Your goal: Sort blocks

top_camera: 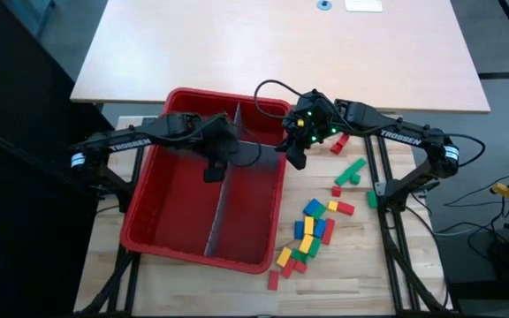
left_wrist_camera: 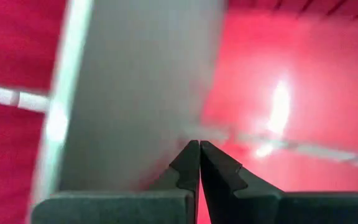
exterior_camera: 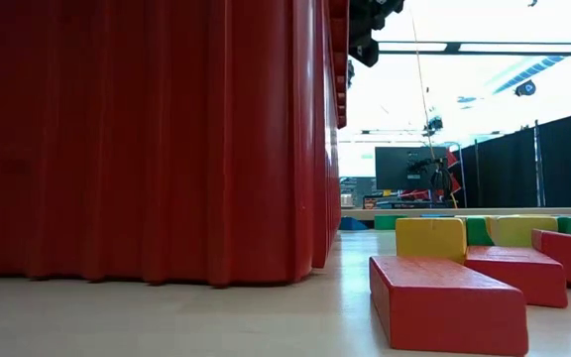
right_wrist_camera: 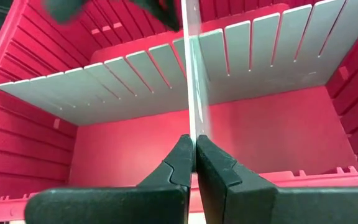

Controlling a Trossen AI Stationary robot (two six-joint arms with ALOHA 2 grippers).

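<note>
The left gripper (top_camera: pixel 212 173) was shown inside the red bin (top_camera: pixel 140 225), low beside the long grey divider (top_camera: pixel 216 228); in the left wrist view its fingers (left_wrist_camera: pixel 188 167) were pressed together, with nothing seen between them. The right gripper (top_camera: pixel 295 159) was held at the bin's right wall near its back corner, and in the right wrist view its fingers (right_wrist_camera: pixel 182 163) were closed on the edge of the short cross panel, aimed into the bin along it, with the slotted long divider (right_wrist_camera: pixel 135 81) set across behind it.

No block was seen inside the bin in any view. The blocks (top_camera: pixel 312 231) lay scattered on the wooden counter (top_camera: pixel 347 283) outside the bin's right wall, in a loose band running from just beside the right gripper towards the counter's near edge. The red block (top_camera: pixel 338 143) and the green block (top_camera: pixel 352 170) lay closest to the right gripper, the green one's long axis set diagonally. In the low view a red block (exterior_camera: pixel 447 302) lay flat in the foreground, a yellow block (exterior_camera: pixel 430 238) behind it.

The right arm was judged the nearer to the blocks, the bin wall standing between them and the left gripper.

"TROSSEN" was legible in white on both arms (top_camera: pixel 131 140).
</note>
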